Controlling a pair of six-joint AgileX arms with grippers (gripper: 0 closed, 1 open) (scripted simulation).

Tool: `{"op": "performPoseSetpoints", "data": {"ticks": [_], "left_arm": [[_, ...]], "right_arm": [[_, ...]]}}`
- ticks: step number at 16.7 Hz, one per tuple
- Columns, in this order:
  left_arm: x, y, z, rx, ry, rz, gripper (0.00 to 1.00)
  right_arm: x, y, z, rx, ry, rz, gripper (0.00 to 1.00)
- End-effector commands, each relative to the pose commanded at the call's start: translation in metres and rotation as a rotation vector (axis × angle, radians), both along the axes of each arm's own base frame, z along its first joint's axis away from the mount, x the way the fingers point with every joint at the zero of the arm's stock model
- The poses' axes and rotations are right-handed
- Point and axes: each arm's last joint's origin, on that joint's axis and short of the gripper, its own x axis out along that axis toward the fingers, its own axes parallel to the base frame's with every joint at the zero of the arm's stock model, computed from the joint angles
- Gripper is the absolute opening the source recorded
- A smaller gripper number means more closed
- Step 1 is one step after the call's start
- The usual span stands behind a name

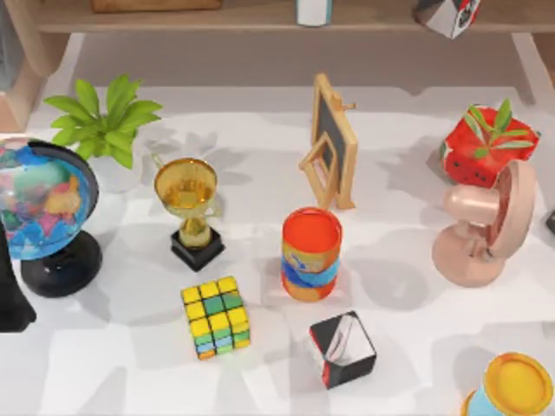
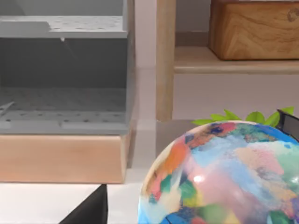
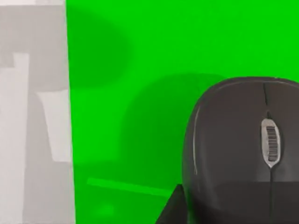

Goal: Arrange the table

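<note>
The white table (image 1: 130,364) carries several ornaments. A multicoloured globe (image 1: 43,208) on a black base stands at its left edge, and my left arm (image 1: 13,295) is a dark shape right beside it. In the left wrist view the globe (image 2: 224,177) looms close, with one black finger (image 2: 88,210) to one side and another at the opposite edge; a gap shows between finger and globe. In the right wrist view a dark grey mouse (image 3: 243,154) lies on a green mat (image 3: 163,56), and one black finger (image 3: 173,210) is beside it.
Also on the table are a potted plant (image 1: 104,130), gold trophy (image 1: 189,208), colour cube (image 1: 217,316), orange can (image 1: 310,253), chalkboard frame (image 1: 332,143), black-and-white box (image 1: 342,348), pink fan (image 1: 486,225), red box (image 1: 486,143) and yellow-lidded can (image 1: 516,386). A wooden shelf (image 1: 260,17) runs along the back.
</note>
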Motion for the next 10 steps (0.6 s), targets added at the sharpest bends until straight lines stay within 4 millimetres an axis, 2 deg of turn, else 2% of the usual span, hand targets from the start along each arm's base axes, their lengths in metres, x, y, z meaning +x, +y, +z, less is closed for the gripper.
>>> {"op": "performPoseSetpoints", "data": {"ticks": [5, 10], "left_arm": [[0.0000, 0.0000, 0.0000, 0.000, 0.000, 0.000, 1.00], [0.0000, 0.0000, 0.0000, 0.000, 0.000, 0.000, 1.00]], "right_arm": [[0.0000, 0.0000, 0.0000, 0.000, 0.000, 0.000, 0.98], [0.0000, 0.0000, 0.0000, 0.000, 0.000, 0.000, 1.00]]}}
